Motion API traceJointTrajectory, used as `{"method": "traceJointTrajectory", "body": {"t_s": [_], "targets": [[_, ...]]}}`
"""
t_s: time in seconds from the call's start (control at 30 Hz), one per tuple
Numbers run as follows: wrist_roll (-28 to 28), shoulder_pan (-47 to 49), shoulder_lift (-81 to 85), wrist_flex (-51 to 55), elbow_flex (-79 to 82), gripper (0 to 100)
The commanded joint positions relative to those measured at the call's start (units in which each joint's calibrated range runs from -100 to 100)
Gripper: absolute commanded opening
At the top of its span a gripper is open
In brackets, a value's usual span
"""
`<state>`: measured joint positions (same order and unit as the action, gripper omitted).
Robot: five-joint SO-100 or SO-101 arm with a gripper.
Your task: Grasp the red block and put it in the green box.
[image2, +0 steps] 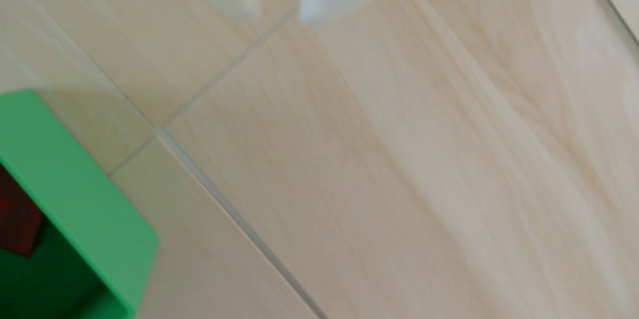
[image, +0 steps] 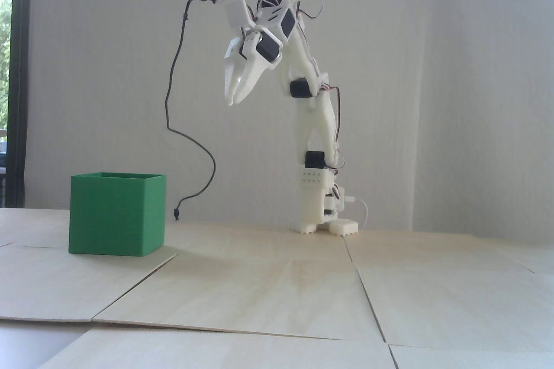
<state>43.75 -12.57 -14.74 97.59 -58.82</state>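
One red block [image2: 15,215] sits inside the square, smooth-walled green box [image: 117,217] at the left of the pale wooden table [image: 277,282]; high above, the white plastic gripper [image: 233,103] hangs empty, fingertips closed together.

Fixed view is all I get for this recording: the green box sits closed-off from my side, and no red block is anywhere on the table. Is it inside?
Observer: Yes. In the wrist view a dark red block lies inside the open-topped green plastic box.
Operator: Is the gripper holding anything?
Observer: No. The wrist view shows bare wooden tabletop around the white gripper fingers.
Operator: Is it above the box?
Observer: No. In the wrist view the box sits at the lower left edge, off to the side of the gripper.
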Motion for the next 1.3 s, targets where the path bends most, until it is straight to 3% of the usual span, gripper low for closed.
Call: {"method": "traceJointTrajectory", "body": {"t_s": [0.0, 0.27, 0.4, 0.57, 0.83, 1.07, 1.27], "targets": [[1.7, 4.8, 21.3, 1.7, 21.2, 2], [0.7, 18.9, 50.4, -2.6, 61.6, 2], [0.8, 21.5, 64.2, -15.4, 83.5, 2], [1.8, 20.8, 77.5, -38.8, 112.2, 2], [5.6, 16.5, 88.0, -61.9, 142.0, 2], [8.2, 15.7, 91.7, -66.7, 155.4, 2], [8.4, 16.2, 92.0, -59.3, 157.2, 3]]}}
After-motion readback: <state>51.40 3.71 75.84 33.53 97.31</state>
